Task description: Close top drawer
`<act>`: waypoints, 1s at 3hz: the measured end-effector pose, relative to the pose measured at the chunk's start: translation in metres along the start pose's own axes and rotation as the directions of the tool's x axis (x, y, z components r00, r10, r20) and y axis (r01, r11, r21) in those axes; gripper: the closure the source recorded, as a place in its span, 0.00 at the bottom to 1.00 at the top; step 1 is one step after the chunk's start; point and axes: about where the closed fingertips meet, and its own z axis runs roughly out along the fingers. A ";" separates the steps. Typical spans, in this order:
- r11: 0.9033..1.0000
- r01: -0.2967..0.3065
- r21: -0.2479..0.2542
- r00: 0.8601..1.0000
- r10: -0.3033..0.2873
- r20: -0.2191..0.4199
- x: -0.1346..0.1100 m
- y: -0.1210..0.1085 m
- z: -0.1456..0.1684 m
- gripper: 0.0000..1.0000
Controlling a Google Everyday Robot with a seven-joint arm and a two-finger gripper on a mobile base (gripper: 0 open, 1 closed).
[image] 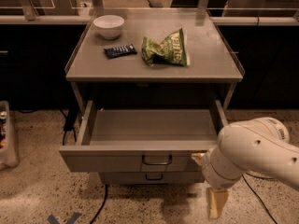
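The top drawer [117,161] gapes open, closing not yet done; the tool [210,183] pushes at its front right corner. Tool's opening: fully open.

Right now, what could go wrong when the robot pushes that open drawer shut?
1. The end effector hangs low by the right end of the top drawer, away from the central handle. A push there might twist the drawer so it sticks.
2. A hard shove could shake the cabinet. The white bowl sits near the back left corner of its top, so it might slide.
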 end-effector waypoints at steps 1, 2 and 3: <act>0.997 0.073 0.001 0.997 -0.073 -0.024 0.001 -0.043 0.007 0.00; 0.992 0.124 0.015 0.992 -0.124 -0.033 0.002 -0.086 0.012 0.00; 0.991 0.134 0.014 0.990 -0.133 -0.044 0.005 -0.093 0.016 0.00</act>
